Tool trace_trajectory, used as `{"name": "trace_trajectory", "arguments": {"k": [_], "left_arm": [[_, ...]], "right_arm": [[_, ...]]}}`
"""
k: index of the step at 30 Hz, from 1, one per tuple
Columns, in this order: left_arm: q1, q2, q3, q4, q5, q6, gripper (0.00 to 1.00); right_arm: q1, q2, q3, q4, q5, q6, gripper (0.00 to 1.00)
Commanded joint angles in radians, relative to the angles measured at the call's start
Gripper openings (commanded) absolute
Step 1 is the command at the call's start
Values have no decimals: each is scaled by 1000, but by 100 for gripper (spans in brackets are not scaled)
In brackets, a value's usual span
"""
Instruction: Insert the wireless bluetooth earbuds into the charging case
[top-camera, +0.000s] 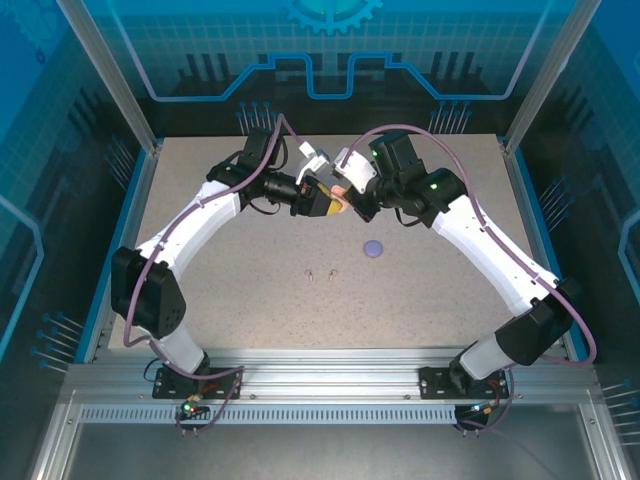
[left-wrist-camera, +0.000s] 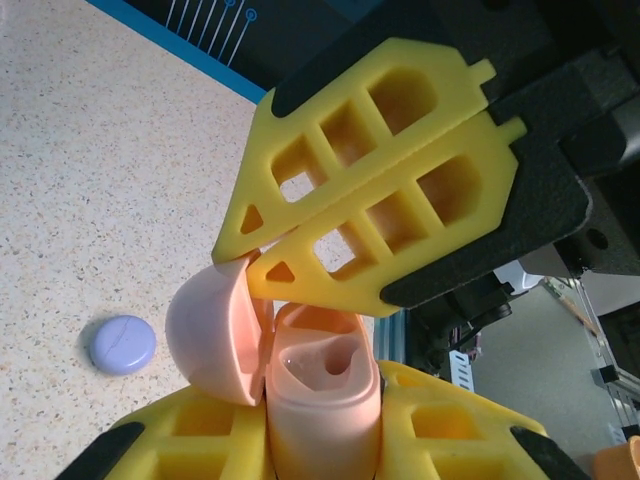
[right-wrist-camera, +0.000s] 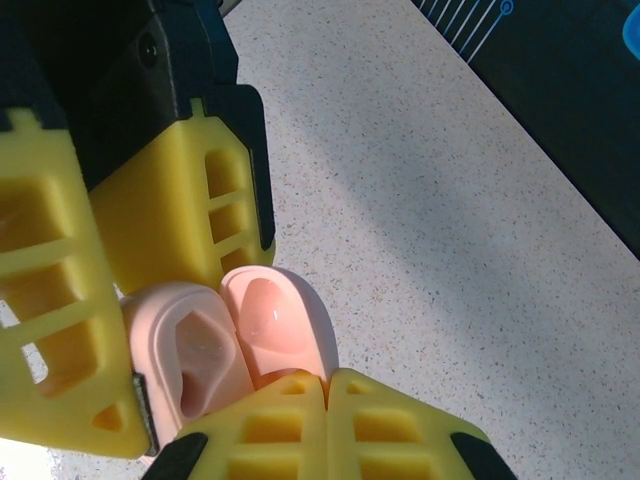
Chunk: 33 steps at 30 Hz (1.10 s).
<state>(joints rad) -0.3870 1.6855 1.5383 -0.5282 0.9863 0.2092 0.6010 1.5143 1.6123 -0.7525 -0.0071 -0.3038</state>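
- We held the pink charging case (right-wrist-camera: 190, 360) clear of the worktop (top-camera: 250, 300) in the left gripper (left-wrist-camera: 325, 425), its jaws clamped on the case body.
- The right gripper (right-wrist-camera: 325, 385) had its jaws together, with the tips against the open lid (right-wrist-camera: 270, 320).
- Two tiny earbuds (top-camera: 310, 272) lay on the worktop, well apart from the held case and near a purple case (top-camera: 373, 248).
- We judged that the lid called for light pressure at its free rim, with the left grip kept firm, to leave both wells exposed for loading.
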Motion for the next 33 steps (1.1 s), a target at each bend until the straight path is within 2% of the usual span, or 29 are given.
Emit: {"name": "trace_trajectory", "arguments": {"k": [1, 3, 5, 11, 18, 22, 24, 28, 33], "left_arm": [[-9, -47, -23, 81, 66, -15, 7], [-7, -55, -39, 101, 65, -22, 0], [-4, -66, -60, 128, 59, -33, 0], [21, -129, -188, 307, 28, -113, 0], [105, -255, -435, 748, -22, -335, 0], [120, -332, -533, 861, -109, -345, 0], [120, -372, -585, 921, -167, -343, 0], [120, -458, -691, 1053, -302, -343, 0], [119, -547, -782, 1162, -450, -334, 0]], "right_arm": [[8, -4, 24, 22, -54, 17, 0], [4, -5, 30, 21, -54, 24, 0], [-7, -6, 36, 23, -57, 36, 0], [-72, -42, 54, 36, -141, 120, 25], [-187, -144, -6, 103, -280, 299, 47], [-217, -184, -82, 130, -286, 412, 65], [-216, -182, -119, 135, -293, 469, 70], [-186, -162, -217, 156, -256, 587, 73], [-102, -101, -305, 162, -125, 683, 73]]}}
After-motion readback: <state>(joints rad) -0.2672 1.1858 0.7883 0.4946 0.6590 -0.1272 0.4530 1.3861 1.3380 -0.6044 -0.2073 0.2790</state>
